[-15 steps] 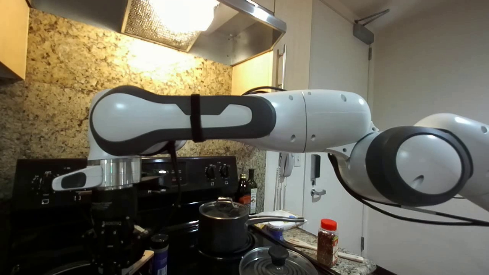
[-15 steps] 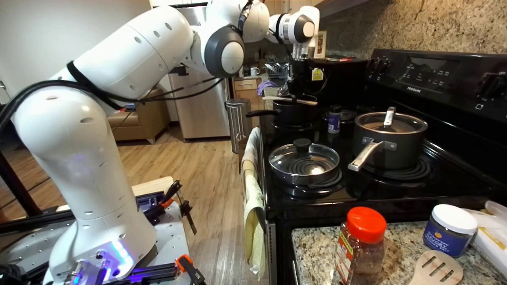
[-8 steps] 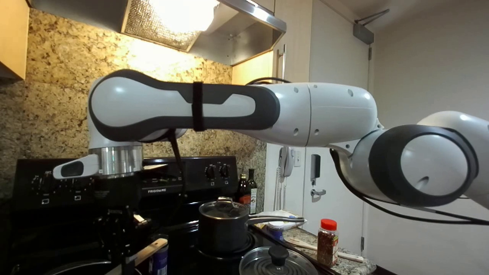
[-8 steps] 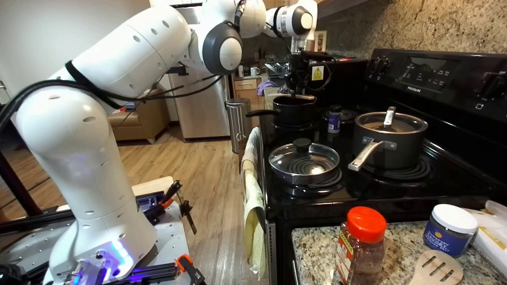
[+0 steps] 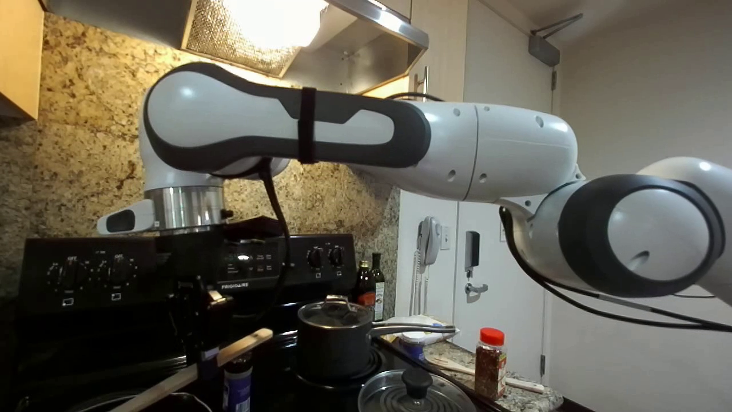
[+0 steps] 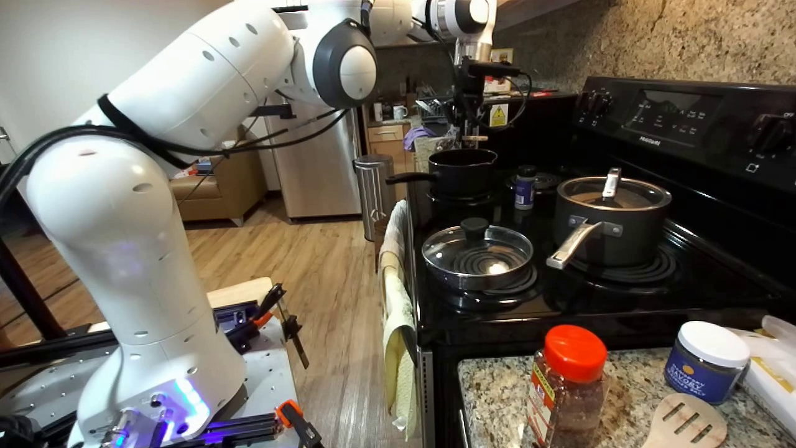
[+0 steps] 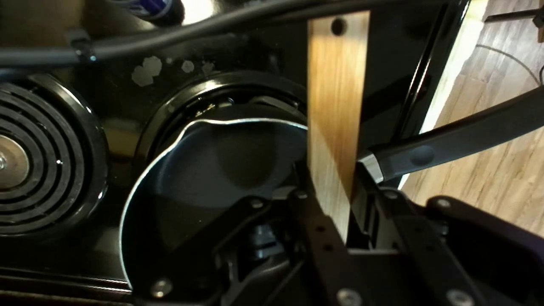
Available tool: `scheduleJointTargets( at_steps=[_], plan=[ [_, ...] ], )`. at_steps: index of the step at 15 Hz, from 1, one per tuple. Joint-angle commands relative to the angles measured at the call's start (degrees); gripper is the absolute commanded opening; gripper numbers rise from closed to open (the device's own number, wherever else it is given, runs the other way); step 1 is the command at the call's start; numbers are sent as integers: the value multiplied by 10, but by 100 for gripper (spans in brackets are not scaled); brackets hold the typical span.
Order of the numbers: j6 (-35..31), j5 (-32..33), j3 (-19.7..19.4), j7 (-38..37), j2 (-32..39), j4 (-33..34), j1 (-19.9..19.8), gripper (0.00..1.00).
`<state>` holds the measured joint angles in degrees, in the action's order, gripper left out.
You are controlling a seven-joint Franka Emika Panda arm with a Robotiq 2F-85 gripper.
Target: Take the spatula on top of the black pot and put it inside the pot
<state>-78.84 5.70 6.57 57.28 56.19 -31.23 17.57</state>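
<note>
My gripper (image 7: 331, 170) is shut on the spatula's light wooden handle (image 7: 337, 93) in the wrist view. The handle's flat, holed end sticks out past the fingers; the far end is hidden by the gripper there. In an exterior view the spatula (image 5: 249, 343) slants from lower left to upper right through the gripper (image 5: 207, 363). The black pot (image 7: 195, 170) lies below, uncovered, with nothing visible in the part of it that shows. In an exterior view the spatula (image 6: 477, 138) is held a little above the rim of the pot (image 6: 463, 174), apart from it.
The pot's handle (image 6: 411, 178) points toward the stove's front edge. A blue spice jar (image 6: 525, 190) stands beside the pot. A lidded pot (image 6: 612, 218) and a glass-lidded pan (image 6: 477, 258) stand nearer. A red-capped bottle (image 6: 569, 386) and a slotted wooden utensil (image 6: 687, 423) are on the counter.
My gripper and arm have risen. The spatula, which lay across the pot's rim a second ago, has come up with the gripper and is now above the rim. The pot has not moved.
</note>
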Motion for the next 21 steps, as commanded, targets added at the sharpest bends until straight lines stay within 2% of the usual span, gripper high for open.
scheduleJointTargets(
  at_steps=[1,6,9,13,21],
  plan=[
    [21,3,-14,-60,-11,9,2,14],
    [49,0,-37,-143,-11,7,-6,14],
    [76,-5,-43,-161,-8,8,-12,14],
    [89,-7,-39,-134,9,14,-18,14],
    [68,1,-39,-62,55,30,-10,14]
  ],
)
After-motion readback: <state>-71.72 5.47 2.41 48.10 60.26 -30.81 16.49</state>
